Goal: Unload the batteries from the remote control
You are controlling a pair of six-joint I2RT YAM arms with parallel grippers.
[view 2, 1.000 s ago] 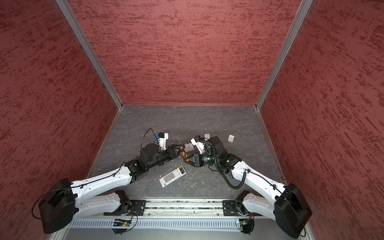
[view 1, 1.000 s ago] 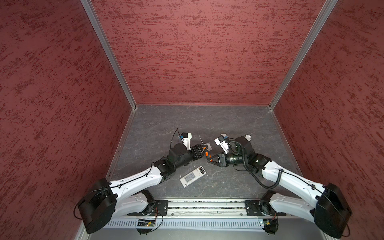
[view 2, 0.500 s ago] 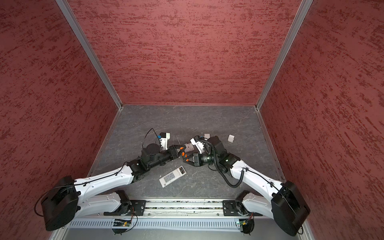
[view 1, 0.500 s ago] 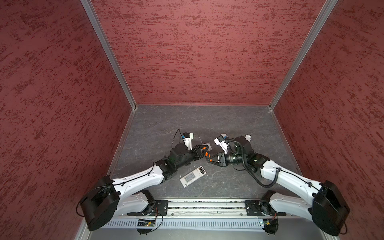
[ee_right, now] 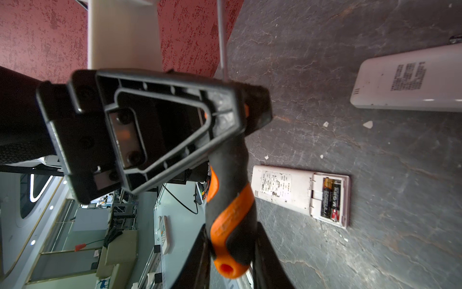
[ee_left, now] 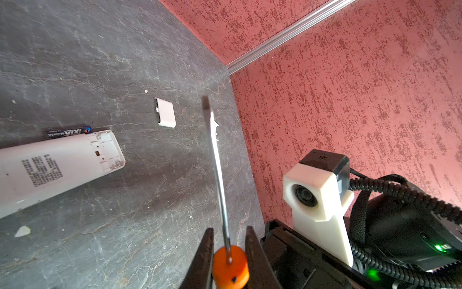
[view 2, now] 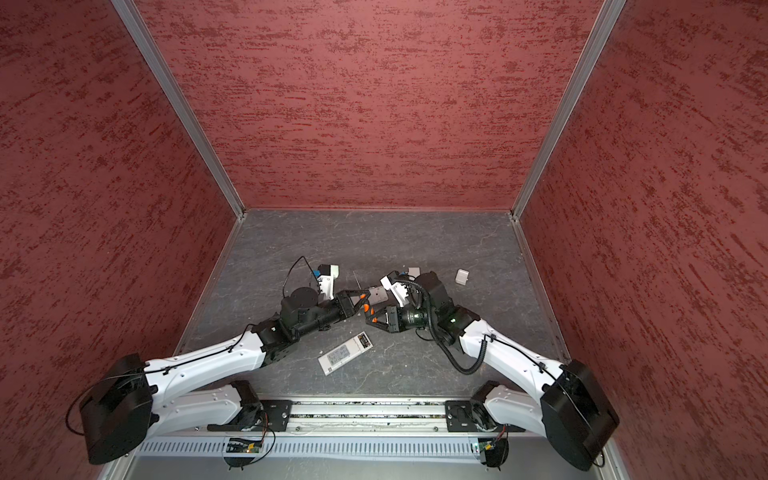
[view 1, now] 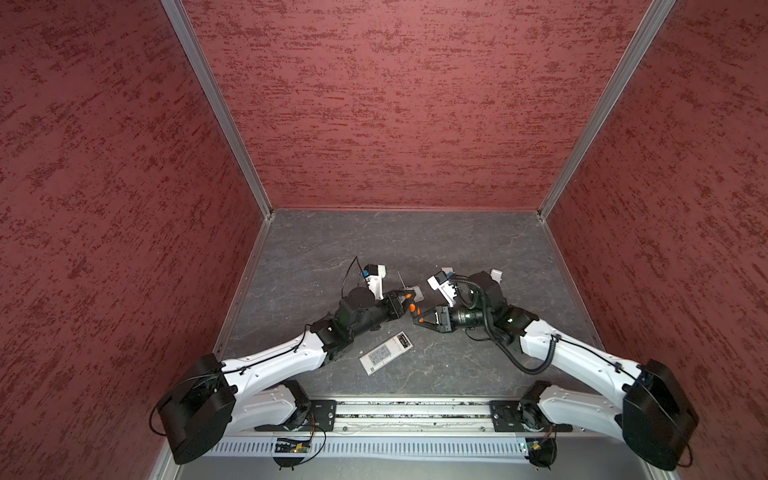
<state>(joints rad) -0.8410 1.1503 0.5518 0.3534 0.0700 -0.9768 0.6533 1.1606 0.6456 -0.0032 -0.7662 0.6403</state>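
Red textured walls enclose a grey stone-look counter [view 1: 415,241]. At its middle, the left gripper [ee_left: 228,231] has its jaws closed on the screwdriver [ee_left: 230,267] at the orange collar. The right gripper [ee_right: 231,232] has its jaws clamped on the handle. Two batteries [ee_right: 331,197] sit in the open compartment of the small remote [view 1: 384,354], on the near side of both grippers. A loose battery [ee_left: 67,132] lies against the large remote [ee_left: 50,172].
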